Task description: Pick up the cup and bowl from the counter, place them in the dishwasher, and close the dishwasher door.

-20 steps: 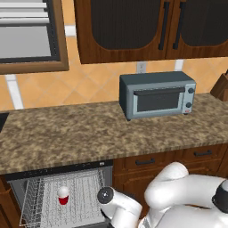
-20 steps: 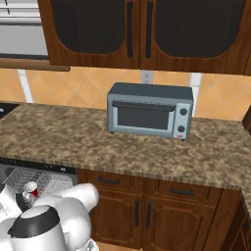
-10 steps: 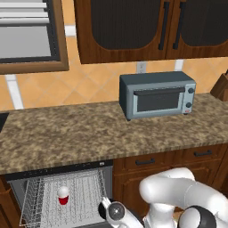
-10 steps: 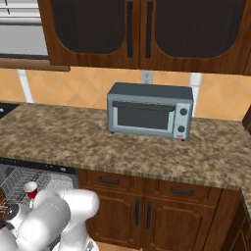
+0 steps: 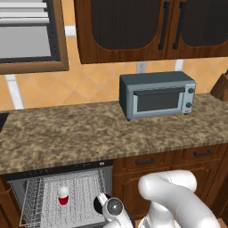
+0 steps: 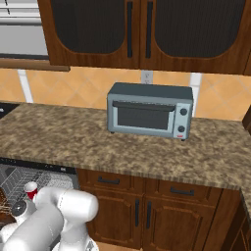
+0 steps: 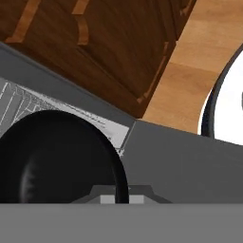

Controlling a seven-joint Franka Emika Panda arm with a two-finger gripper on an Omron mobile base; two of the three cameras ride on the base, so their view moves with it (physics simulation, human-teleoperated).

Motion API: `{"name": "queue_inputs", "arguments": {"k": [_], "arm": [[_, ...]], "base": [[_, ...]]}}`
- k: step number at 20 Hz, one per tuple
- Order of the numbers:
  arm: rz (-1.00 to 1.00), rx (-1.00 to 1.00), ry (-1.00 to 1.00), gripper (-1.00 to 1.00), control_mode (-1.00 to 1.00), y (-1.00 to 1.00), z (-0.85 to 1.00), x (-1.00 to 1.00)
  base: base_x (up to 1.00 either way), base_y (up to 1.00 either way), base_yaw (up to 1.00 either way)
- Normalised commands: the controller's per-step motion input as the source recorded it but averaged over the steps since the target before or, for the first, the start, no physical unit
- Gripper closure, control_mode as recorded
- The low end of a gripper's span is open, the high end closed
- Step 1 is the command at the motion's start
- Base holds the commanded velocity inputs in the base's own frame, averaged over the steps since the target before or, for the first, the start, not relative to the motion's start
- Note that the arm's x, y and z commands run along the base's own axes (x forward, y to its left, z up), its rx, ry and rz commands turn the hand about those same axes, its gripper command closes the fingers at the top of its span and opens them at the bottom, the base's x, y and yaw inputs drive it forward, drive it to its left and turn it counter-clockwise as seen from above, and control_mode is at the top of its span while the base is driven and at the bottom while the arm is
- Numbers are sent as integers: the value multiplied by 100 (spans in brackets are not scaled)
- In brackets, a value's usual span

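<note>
The red cup [image 5: 63, 196] is seen upright in the dishwasher rack [image 5: 80, 189], while the black bowl [image 7: 57, 159], presumably carried by a tool whose closure cannot be told, could be dropped against the rack edge.

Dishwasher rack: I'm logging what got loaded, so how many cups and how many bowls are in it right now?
Cups: 1, the red cup upright in the rack.
Bowls: 0, the black bowl is still held over the rack, seen in the hand view.
Total: 1
</note>
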Motion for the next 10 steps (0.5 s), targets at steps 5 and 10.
{"name": "queue_inputs", "arguments": {"k": [5, 10], "arm": [[0, 1, 6, 100, -100, 17, -34, 36], [0, 9, 0, 100, -100, 8, -46, 22]], "base": [[0, 0, 0], [0, 0, 0]]}}
